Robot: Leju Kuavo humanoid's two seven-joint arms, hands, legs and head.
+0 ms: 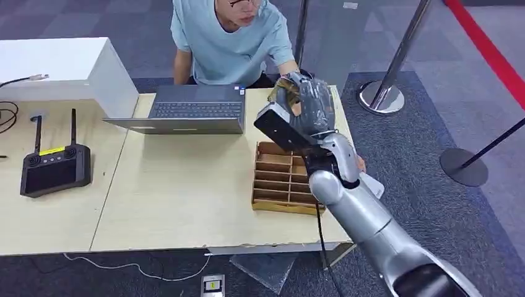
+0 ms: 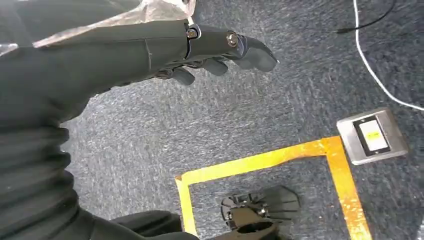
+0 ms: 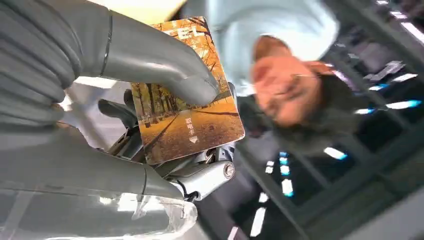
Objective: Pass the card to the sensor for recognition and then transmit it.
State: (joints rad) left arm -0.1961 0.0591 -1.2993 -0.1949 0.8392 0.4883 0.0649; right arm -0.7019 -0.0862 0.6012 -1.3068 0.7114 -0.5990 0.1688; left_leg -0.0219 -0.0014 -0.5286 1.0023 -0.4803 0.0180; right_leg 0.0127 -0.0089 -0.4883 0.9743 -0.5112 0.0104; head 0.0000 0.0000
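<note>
Head view. My right hand [image 1: 304,105] is raised over the far right corner of the pale wooden surface [image 1: 179,192], palm turned toward the person in a light blue shirt [image 1: 229,43] seated across from me. Just below the hand, nearer me, sits a brown wooden slotted tray [image 1: 278,179]. To the hand's left lies an open grey laptop [image 1: 192,110]; well beyond that, a black handheld controller with two antennas [image 1: 54,164] and a white box [image 1: 62,71]. From here I can see only part of the card behind my fingers.

Left wrist view. My left hand [image 2: 165,50] hangs over blue-grey carpet [image 2: 240,115], dark fingers [image 2: 250,47] stretched out and a little apart, holding nothing. Past the fingertips, yellow tape [image 2: 270,157] marks a corner on the floor beside a grey metal floor socket [image 2: 372,136], and a white cable [image 2: 375,75] crosses the carpet.

Right wrist view. My right hand [image 3: 150,125] grips a rectangular orange card printed with an autumn tree avenue [image 3: 187,107]. The grey thumb [image 3: 165,67] presses on its printed face, the darker fingers [image 3: 125,117] back it from behind. The card stands between my hand and the person, who is blurred beyond it.
</note>
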